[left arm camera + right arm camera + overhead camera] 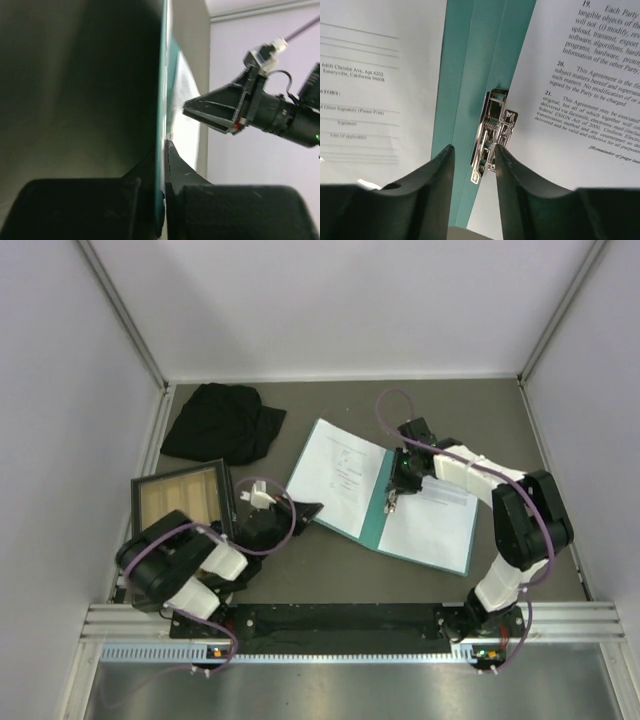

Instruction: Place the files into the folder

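With the files (340,475) lying in the open folder (379,512) mid-table, our left gripper (165,150) pinches its left cover and our right gripper (474,150) hangs slightly spread over the spine clip (492,127), so we judge closing is next, once the right clears.

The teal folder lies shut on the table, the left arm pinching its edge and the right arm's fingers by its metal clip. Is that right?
Not quite: the teal folder lies open, not shut, with white sheets on both halves, as the top external view shows. The left gripper does pinch its edge, and the right gripper is by the metal clip.
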{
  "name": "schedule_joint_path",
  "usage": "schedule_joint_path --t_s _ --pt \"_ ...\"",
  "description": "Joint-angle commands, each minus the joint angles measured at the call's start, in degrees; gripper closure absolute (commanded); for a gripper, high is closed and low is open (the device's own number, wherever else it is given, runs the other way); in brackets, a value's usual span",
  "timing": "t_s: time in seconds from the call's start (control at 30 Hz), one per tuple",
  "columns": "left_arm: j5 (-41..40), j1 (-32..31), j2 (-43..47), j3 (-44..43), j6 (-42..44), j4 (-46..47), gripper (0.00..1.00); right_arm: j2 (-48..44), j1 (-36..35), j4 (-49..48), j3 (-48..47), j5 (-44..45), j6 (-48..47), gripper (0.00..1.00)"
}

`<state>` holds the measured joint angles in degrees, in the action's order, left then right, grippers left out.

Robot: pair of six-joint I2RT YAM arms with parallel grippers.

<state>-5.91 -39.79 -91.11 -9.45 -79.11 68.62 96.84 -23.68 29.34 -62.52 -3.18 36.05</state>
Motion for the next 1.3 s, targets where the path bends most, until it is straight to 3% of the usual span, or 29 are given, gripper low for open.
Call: schedule_joint_path --t_s 0.0,0.07,0.17,0.27,0.3,0.53,0.63,0.77,0.97,1.03,1.07,1.17,1.27 --pt "-4.1 0.0 15.1 -7.7 20.7 -22.8 1.00 -3.7 -1.3 1.7 -5.2 -0.8 -3.3 0.55" --pt "-5.8 -0.1 21.2 -10.6 29.6 -34.4 1.00 -5.0 -1.2 3.6 -6.2 -0.5 -3.9 0.41" --pt "-8.7 -0.1 27.2 -15.1 41.3 -42.8 1.00 -8.8 -1.2 6.6 -6.7 0.7 -4.3 0.29" --pt "-7.4 -0.1 28.6 -20.4 53.5 -51.4 1.00 -13.3 -0.9 9.3 -6.6 4.7 -4.2 0.23" --pt "-7.2 -0.1 28.3 -23.4 55.6 -56.9 1.00 -14.6 -0.2 9.8 -6.5 5.8 -4.1 0.23" --pt "-8.8 -1.9 25.2 -31.3 67.1 -71.4 1.00 -23.5 3.9 13.2 -3.1 11.1 -3.2 0.22" --pt "-13.0 -5.9 23.1 -34.0 69.8 -73.8 1.00 -26.8 5.2 15.0 -1.8 14.0 -3.8 0.22" --pt "-23.4 -16.2 18.3 -37.8 73.9 -74.8 1.00 -31.7 8.1 15.1 0.5 13.5 -4.0 0.21" --pt "-29.3 -26.5 8.6 -43.3 75.6 -74.6 1.00 -35.1 11.5 16.8 1.0 12.1 -4.3 0.21" --pt "-26.2 -28.1 4.3 -45.6 73.9 -75.3 0.94 -36.3 11.6 17.0 1.0 12.1 -4.2 0.21" --pt "-23.7 -28.6 3.0 -47.7 73.1 -75.9 0.80 -36.5 11.7 17.1 1.1 12.2 -4.3 0.21" --pt "-11.6 -29.5 -1.3 -49.3 69.7 -74.5 0.56 -37.0 12.2 17.3 1.2 12.1 -4.3 0.21" --pt "-2.3 -29.5 -2.2 -49.4 67.0 -71.4 0.39 -37.3 12.8 18.1 0.9 11.7 -4.9 0.21"
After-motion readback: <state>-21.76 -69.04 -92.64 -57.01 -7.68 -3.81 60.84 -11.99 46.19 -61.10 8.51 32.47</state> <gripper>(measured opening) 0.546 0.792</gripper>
